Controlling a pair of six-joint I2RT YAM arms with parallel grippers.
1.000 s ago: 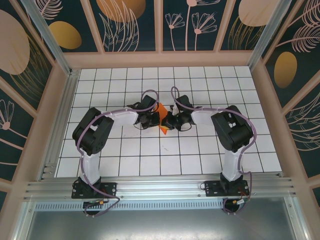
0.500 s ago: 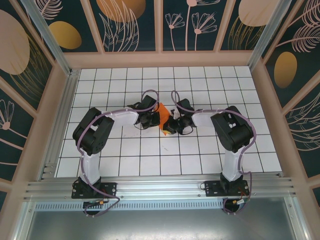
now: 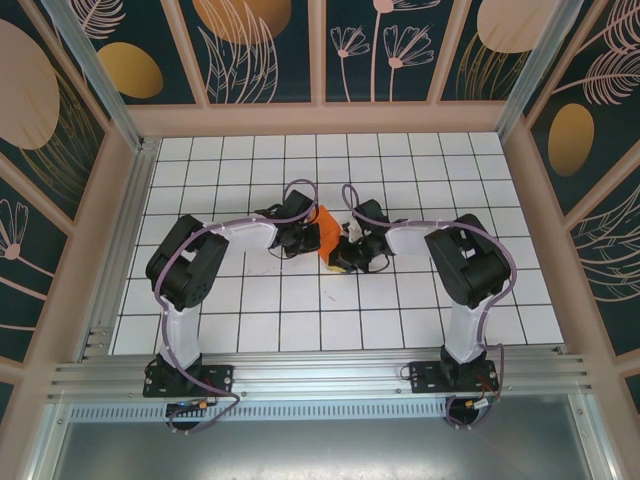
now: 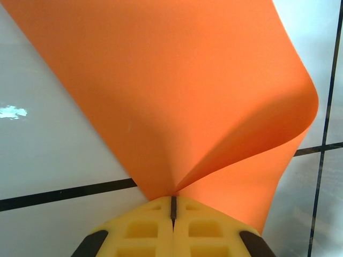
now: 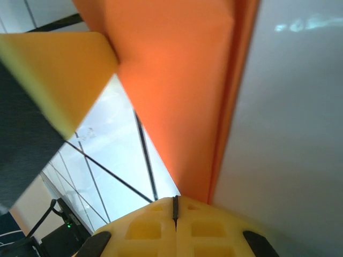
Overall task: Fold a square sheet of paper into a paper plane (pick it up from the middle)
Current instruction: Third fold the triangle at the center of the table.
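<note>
At the middle of the tabletop [image 3: 400, 300], your two end effectors meet on the orange paper [image 3: 321, 226].

Your left end effector [image 3: 311, 238] is clenched on the paper: in its wrist view the yellow fingertips [image 4: 173, 199] are pressed together, and the sheet [image 4: 177, 91] pinches to a point right at their seam, then fans up and away, its right side curling over. Your right end effector [image 3: 343, 256] sits at the sheet's near tip with its jaws closed too [image 5: 174, 201]. There a folded edge of the paper [image 5: 177, 80] runs down to its right fingertip, but you cannot tell whether that edge is actually nipped. A yellow pad of the left end effector [image 5: 59, 75] lies against the paper's other side.
</note>
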